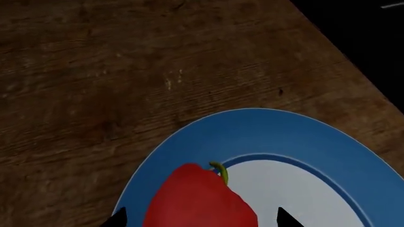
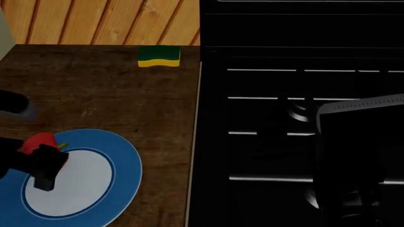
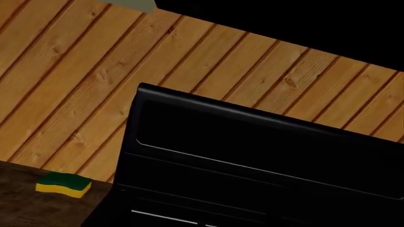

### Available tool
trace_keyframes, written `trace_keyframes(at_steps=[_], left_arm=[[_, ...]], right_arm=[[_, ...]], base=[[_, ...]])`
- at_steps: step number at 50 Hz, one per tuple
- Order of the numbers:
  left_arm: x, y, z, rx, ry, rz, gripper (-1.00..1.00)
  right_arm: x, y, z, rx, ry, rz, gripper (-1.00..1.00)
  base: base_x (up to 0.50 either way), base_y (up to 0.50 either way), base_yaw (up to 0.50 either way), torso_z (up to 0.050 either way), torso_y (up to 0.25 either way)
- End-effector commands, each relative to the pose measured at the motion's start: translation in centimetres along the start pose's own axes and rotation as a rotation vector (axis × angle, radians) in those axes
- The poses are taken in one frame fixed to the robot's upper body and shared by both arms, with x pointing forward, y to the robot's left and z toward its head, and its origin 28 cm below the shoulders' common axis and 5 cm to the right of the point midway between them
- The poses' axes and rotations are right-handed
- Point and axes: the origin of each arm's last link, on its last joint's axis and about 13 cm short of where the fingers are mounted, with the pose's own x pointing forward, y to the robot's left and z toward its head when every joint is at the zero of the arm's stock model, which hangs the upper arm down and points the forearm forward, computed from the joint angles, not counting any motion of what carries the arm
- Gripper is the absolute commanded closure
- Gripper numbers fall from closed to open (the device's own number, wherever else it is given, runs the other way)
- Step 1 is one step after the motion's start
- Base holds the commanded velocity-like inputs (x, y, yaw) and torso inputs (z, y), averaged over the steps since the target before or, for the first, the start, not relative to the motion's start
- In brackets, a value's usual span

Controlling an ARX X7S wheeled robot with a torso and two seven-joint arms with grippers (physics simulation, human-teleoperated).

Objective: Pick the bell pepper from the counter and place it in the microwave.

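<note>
We found the bell pepper between the dark fingertips of the left gripper, over the blue plate near the counter's front left corner; whether it was gripped or lifted we could not tell. A sponge lay at the back edge. The right gripper was over the stove.

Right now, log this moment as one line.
stage: grasping | left gripper: jaws straddle small glossy red bell pepper, closure unclear | pepper over round blue plate on dark wood counter | right gripper: over the stove
</note>
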Motion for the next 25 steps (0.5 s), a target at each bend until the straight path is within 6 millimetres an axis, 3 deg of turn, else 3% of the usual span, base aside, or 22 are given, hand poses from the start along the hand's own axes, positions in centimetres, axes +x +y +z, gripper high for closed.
trace_keyframes(at_steps=[1, 25], left_arm=[[1.34, 0.0, -0.45, -0.016, 0.008, -0.064, -1.0], [1.87, 0.0, -0.73, -0.013, 0.002, -0.049, -1.0]], right_arm=[[0.23, -0.15, -0.08, -0.001, 0.007, -0.006, -1.0], [0.14, -0.19, -0.08, -0.002, 0.007, -0.008, -1.0]], base=[[0.0, 0.0, 0.0, 0.0, 0.0], [0.0, 0.0, 0.0, 0.0, 0.0]])
